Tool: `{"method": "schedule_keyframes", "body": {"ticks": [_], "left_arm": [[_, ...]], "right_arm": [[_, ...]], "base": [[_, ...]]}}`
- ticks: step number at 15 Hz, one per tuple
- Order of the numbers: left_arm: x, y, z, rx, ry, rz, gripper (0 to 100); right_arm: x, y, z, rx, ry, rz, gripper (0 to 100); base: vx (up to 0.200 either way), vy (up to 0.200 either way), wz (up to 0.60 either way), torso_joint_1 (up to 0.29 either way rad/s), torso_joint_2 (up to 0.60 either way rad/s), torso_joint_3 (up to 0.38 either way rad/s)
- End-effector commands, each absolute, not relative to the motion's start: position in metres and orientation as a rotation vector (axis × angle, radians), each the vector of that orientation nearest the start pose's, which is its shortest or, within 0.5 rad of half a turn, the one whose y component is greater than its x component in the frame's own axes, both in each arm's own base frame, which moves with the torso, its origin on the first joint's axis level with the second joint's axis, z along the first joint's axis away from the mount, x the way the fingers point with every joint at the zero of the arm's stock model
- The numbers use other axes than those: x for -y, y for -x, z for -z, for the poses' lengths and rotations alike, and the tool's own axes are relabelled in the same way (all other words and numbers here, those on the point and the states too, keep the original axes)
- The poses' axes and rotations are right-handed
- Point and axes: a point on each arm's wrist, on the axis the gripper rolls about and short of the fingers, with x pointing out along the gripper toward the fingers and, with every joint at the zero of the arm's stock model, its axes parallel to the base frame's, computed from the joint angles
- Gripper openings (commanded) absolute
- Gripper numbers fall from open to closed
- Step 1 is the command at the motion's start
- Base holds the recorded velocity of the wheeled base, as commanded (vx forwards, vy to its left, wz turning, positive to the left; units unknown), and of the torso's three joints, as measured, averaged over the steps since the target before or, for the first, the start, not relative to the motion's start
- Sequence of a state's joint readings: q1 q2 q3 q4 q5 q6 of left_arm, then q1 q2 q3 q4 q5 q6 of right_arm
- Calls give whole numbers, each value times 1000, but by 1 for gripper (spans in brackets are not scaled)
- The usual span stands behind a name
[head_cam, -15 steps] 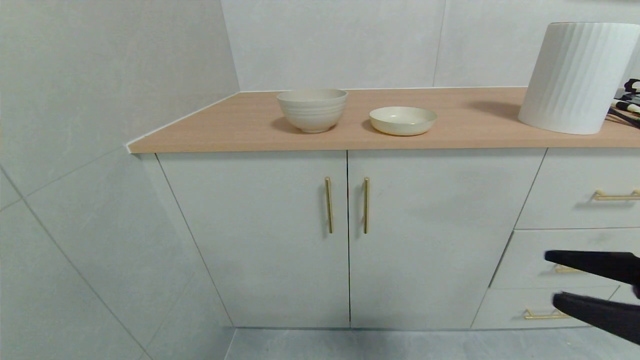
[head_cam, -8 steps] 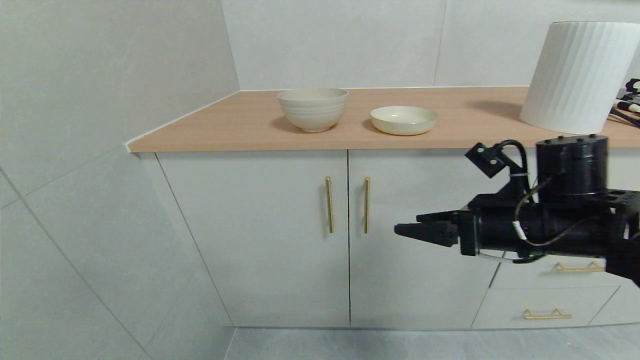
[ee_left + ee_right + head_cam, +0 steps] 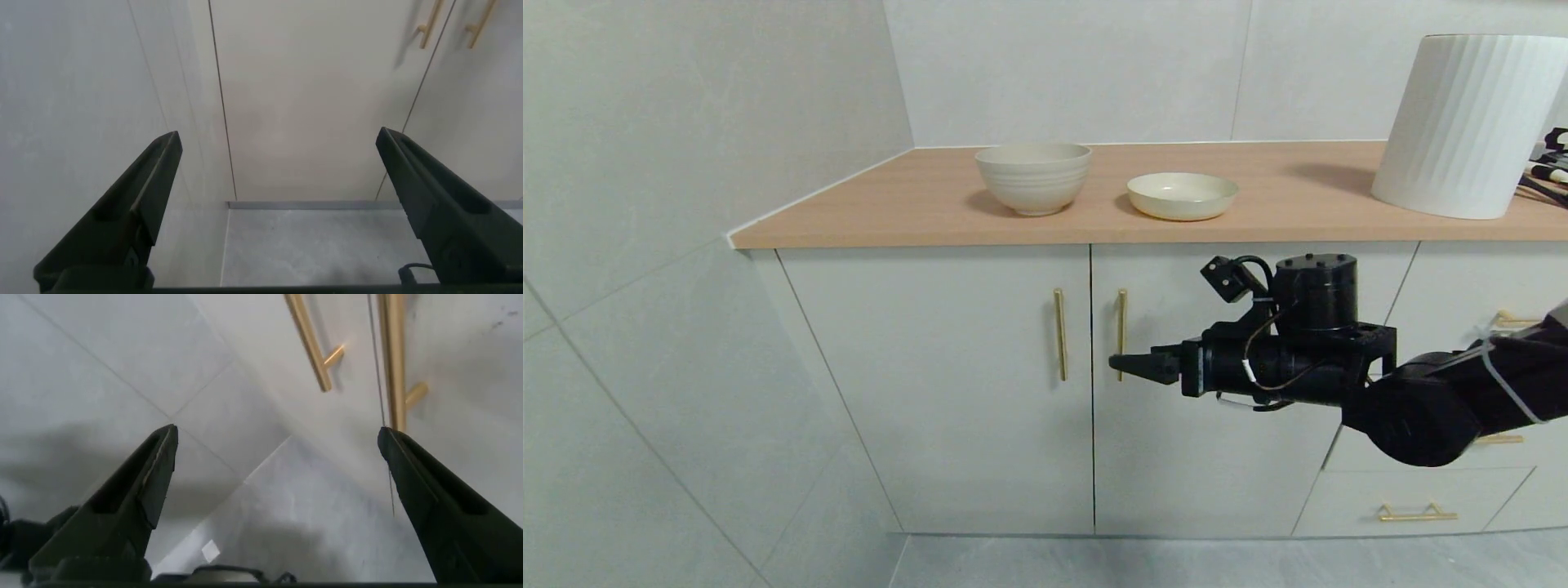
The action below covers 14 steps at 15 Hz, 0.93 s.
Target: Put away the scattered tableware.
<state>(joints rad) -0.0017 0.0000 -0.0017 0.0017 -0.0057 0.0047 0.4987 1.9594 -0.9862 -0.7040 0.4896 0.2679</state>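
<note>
Brass door handle [image 3: 1121, 318] — right pincer [image 3: 1125, 364] spread wide, just beside it.

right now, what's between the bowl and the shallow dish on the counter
Nothing stands there: in the head view a bare strip of wooden countertop runs between the bowl and the shallow dish, which stand apart.

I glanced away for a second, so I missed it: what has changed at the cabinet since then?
The right gripper came in from the lower right of the head view, sank a little and travelled left; its open tips now sit by the right door's handle, holding nothing. The bowl, the shallow dish and the white ribbed container stayed put on the countertop.
</note>
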Motion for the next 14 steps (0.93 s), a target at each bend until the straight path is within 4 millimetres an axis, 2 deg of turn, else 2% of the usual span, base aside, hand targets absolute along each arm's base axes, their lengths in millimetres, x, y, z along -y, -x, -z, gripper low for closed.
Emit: {"method": "schedule_keyframes", "body": {"ticks": [1,2,5,14], "left_arm": [[0,23,-76,0,-5,8,100],[0,23,-76,0,-5,8,100],[0,23,-76,0,-5,8,100],[0,23,-76,0,-5,8,100]], "right_arm": [[-196,-331,-131,-444,-255,-939,100],[-205,-336,-129,-446,-300,-938,100],[-210,-349,-123,-397,-333,-889,100],[-219,-365,-118,-319,-403,-809,100]], "base": [[0,0,0,0,0,0],[0,0,0,0,0,0],[0,0,0,0,0,0],[0,0,0,0,0,0]]}}
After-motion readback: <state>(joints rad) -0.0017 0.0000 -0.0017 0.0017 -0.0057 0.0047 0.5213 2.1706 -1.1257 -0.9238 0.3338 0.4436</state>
